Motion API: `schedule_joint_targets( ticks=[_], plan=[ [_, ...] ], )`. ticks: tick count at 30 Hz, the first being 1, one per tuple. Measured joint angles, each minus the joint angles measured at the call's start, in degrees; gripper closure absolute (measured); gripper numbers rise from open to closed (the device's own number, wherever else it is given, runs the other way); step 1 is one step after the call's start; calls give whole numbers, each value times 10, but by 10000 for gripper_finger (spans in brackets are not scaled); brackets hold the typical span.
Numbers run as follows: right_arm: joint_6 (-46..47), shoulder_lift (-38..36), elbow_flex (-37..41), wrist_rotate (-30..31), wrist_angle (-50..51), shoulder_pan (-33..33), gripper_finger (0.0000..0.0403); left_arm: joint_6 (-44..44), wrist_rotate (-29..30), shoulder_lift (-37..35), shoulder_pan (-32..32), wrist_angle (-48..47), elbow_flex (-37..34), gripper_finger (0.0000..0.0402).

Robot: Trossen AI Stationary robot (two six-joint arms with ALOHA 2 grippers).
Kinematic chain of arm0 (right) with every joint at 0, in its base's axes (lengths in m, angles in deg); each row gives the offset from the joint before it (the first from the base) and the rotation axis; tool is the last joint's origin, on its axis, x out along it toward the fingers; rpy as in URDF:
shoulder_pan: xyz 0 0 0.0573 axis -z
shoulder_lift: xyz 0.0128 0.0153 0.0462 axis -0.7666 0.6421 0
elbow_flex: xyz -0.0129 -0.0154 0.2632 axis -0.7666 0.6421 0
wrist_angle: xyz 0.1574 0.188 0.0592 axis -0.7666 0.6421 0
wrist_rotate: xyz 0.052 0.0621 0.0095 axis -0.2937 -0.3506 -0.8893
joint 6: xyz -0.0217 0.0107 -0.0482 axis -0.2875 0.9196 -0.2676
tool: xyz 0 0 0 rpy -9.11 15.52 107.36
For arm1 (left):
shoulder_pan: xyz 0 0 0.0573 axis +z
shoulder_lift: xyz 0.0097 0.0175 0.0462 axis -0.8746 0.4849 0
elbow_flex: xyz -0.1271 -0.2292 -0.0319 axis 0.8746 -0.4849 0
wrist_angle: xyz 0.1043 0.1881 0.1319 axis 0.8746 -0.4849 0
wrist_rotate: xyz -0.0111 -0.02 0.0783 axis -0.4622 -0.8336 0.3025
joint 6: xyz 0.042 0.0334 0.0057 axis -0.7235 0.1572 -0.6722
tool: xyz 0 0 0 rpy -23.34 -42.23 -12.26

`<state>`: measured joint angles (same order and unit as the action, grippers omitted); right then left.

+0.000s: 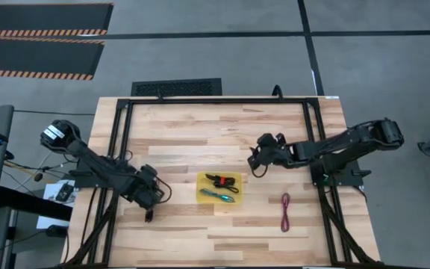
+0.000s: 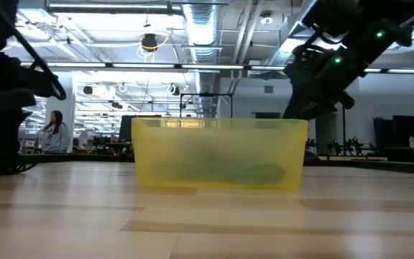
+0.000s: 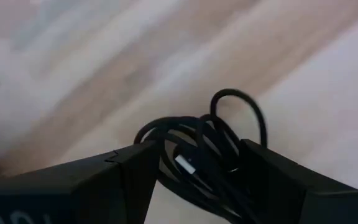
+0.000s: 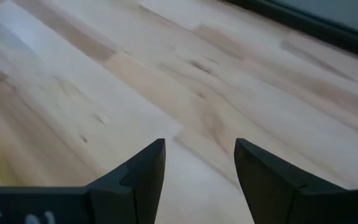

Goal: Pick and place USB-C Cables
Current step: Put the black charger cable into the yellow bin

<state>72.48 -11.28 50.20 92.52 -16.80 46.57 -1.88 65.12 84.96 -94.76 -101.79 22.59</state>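
While the left gripper [image 1: 149, 214] sits low over the pale butcher-block wooden table [image 1: 178, 134], left of the flat yellow square tray [image 1: 231, 196], its two dark fingers [image 3: 129, 180] pinch a coiled black USB-C cable [image 3: 207, 152]; the left wrist view shows the loops bunched between them with a silvery plug tip showing. Inside the tray lie a black cable bundle with a red band [image 1: 222, 180] and a teal cable [image 1: 218, 196], side by side. A magenta cable [image 1: 285, 211] lies stretched on the bare wood to the right of the tray, well apart from both arms. The right gripper [image 1: 253, 161] hangs above the table just right of the tray's upper corner, its fingers [image 4: 142, 171] spread with only wood grain between them.

From overhead the tray's contents are plain; from table height the translucent yellow wall [image 2: 218, 155] blurs them to a faint greenish smear, and the right arm [image 2: 336, 57] rises behind it with small green lights on. Only the overhead view shows most of the black metal frame [image 1: 200, 101] bordering the table and grey floor with striped mats [image 1: 39, 33]. Beyond the table edge, the low view looks into a long hall with ceiling ducts, strip lights, and a seated person [image 2: 54, 131] far off.
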Motion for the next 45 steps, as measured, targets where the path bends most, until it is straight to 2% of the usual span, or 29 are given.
schedule_joint_targets(
  ticks=[7, 11, 16, 23, 29, 33, 37, 39, 41, 45],
  plan=[
    [-42, 0, 0, -38, -34, 22, 187, 2, -2, 26, -11, 32, -20, 195],
    [-41, 0, 0, -38, -37, 20, 187, -31, 16, 28, -11, 37, -19, 217],
    [-34, 8, 0, -19, -62, 18, 187, -105, 55, 30, -1, 72, -17, 284],
    [-37, 65, 0, 5, -113, -3, 187, -183, 60, 29, 16, 98, -17, 388],
    [-31, 116, -4, -23, -169, 0, 187, -289, 62, 15, 42, 79, 21, 379],
    [-28, 132, -16, -37, -169, -2, 187, -347, 99, 8, 48, 29, 71, 382],
    [-28, 146, -16, -36, -159, -15, 187, -410, 140, 7, 52, 32, 117, 392],
    [-28, 150, -16, -35, -154, -19, 187, -457, 153, 8, 52, 68, 128, 394],
    [-36, 150, -15, -33, -154, -19, 187, -521, 165, 8, 52, 146, 130, 392],
    [-41, 149, -15, -32, -154, -19, 187, -688, 130, 8, 52, 329, 131, 385]
  ],
)
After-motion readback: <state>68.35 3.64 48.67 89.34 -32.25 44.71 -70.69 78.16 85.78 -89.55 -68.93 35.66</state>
